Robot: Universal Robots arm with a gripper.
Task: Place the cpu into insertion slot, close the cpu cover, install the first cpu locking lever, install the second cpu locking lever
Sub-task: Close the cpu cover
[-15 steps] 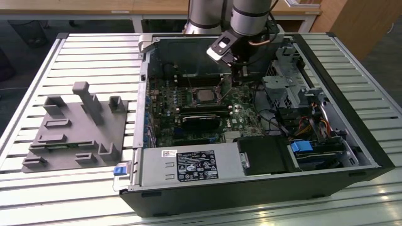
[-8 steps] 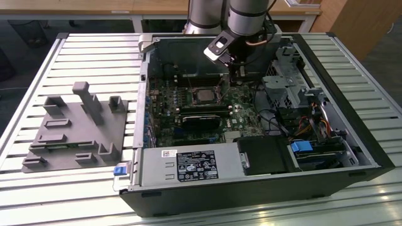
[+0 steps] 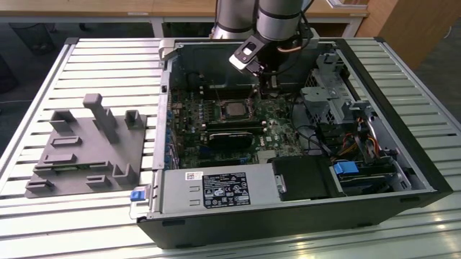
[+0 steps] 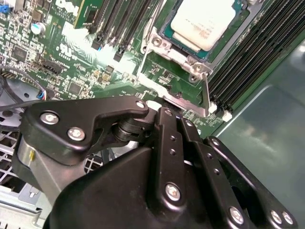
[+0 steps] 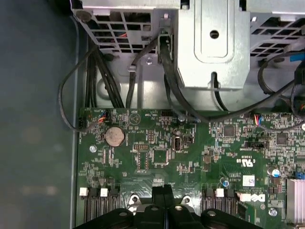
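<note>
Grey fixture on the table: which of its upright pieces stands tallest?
The narrow post near its far middle; the blocks flanking it are clearly shorter.

The cpu (image 3: 236, 109) is lying flat in the insertion slot (image 4: 167, 33), just above the middle of the exterior view, on the green circuit board. In the second wrist view its pale silvery-grey top is facing up, square to the slot, with the slot's dark rim showing uncovered around it. A dull silver edge of the cpu cover (image 4: 171, 97) is sitting just beside the slot; its exact pose is unclear.
</note>
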